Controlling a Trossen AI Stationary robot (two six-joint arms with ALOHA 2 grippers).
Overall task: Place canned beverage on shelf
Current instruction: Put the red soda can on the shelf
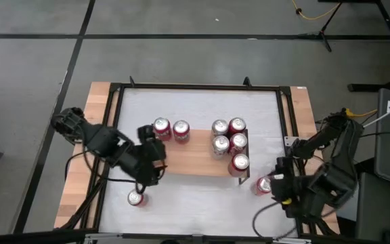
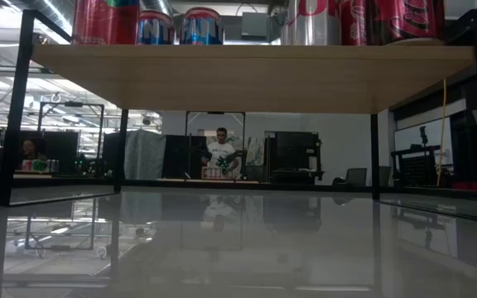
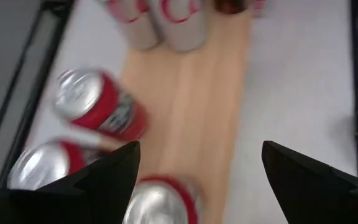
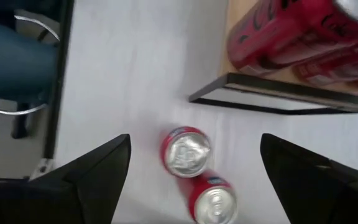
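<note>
The shelf [image 1: 198, 154], a light wooden plank on black legs, stands mid-table. Two red cans [image 1: 170, 129] stand on its left end and several [image 1: 229, 139] on its right end. My left gripper [image 1: 156, 152] is open over the plank's left end. In the left wrist view [image 3: 201, 146] a third can [image 3: 161, 202] stands on the plank below it, close to one finger. My right gripper [image 1: 277, 181] is open above the table, right of the shelf. Two red cans [image 4: 187, 151] [image 4: 212, 199] stand upright below it. Another can [image 1: 136, 198] stands on the table at the near left.
A black frame [image 1: 117, 91] runs around the white tabletop, with wooden strips outside it. The low view shows the shelf's plank [image 2: 247, 79] from underneath and bare table beneath it. A person [image 2: 220, 153] stands far back in the room.
</note>
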